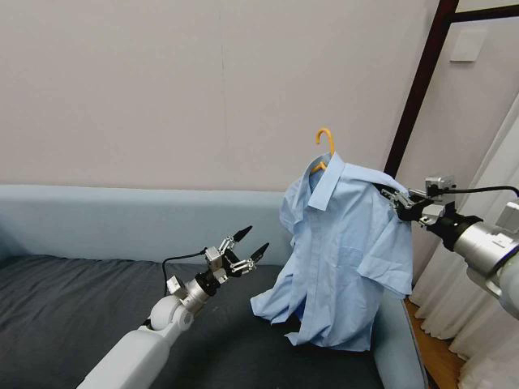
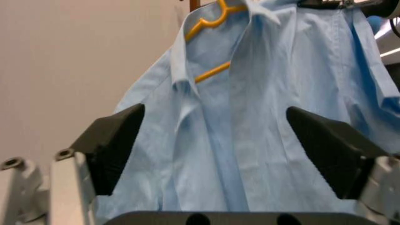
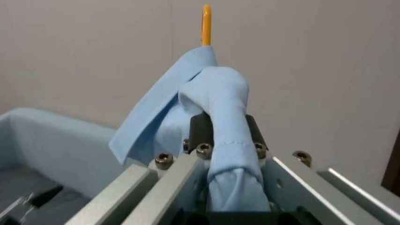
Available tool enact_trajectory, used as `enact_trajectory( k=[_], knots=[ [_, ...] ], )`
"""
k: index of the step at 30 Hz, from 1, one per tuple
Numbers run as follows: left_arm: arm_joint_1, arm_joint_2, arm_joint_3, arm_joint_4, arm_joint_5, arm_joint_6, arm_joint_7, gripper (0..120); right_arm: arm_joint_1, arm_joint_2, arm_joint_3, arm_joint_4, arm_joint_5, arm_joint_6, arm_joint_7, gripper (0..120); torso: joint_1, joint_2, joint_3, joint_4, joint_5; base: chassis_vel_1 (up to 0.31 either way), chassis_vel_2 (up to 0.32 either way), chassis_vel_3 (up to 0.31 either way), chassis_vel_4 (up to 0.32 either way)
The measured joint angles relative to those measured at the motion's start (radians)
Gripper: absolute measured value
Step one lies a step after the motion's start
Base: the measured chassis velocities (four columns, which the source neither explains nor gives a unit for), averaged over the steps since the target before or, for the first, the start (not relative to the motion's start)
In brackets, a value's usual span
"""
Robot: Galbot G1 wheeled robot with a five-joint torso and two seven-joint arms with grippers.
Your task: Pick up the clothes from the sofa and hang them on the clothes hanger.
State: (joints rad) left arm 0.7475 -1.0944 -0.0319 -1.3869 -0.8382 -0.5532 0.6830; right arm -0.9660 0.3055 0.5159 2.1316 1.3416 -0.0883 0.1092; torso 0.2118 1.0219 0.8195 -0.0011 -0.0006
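The blue shirt point(image 1: 345, 251) is clamped at the shoulder by the right gripper point(image 1: 395, 197), while the left gripper point(image 1: 256, 237) is seen with jaws apart.

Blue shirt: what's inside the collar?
An orange hanger: hook above the collar, one bar showing in the open neck. The blue shirt, clamped by the right gripper, covers the rest.

Shirt point(image 1: 345, 251), centre right of the frame: plain light blue, no pattern; hanger point(image 1: 325, 139) above its collar: orange-yellow. Sofa point(image 1: 97, 215): pale blue back, charcoal seat cushion point(image 1: 73, 316) at lower left. Left claw point(image 1: 254, 239) and right claw point(image 1: 389, 194): black fingers on silver metal; wall point(image 1: 162, 89): plain off-white.
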Motion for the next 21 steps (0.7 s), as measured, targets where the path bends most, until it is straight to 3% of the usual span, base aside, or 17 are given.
enact_trajectory(
  k=[6,15,21],
  knots=[
    [0.039,-0.01,-0.032,-0.014,0.002,-0.002,-0.016,100,-0.015,0.047,0.088,0.002,-0.021,-0.043,0.114,0,0.0,0.0,0.0,0.0001,0.0,0.0,0.0,0.0,0.0],
    [0.071,0.003,-0.057,-0.024,0.018,-0.015,-0.05,100,-0.031,0.115,0.255,0.072,-0.205,-0.126,0.395,0,0.0,0.0,0.0,-0.0001,0.0,0.0,0.0,0.0,0.0],
    [0.08,0.006,-0.061,-0.032,0.024,-0.017,-0.069,100,-0.017,0.125,0.251,0.062,-0.359,-0.182,0.498,0,0.0,0.0,0.0,-0.0001,0.0,0.0,0.0,0.0,0.0]
  ],
)
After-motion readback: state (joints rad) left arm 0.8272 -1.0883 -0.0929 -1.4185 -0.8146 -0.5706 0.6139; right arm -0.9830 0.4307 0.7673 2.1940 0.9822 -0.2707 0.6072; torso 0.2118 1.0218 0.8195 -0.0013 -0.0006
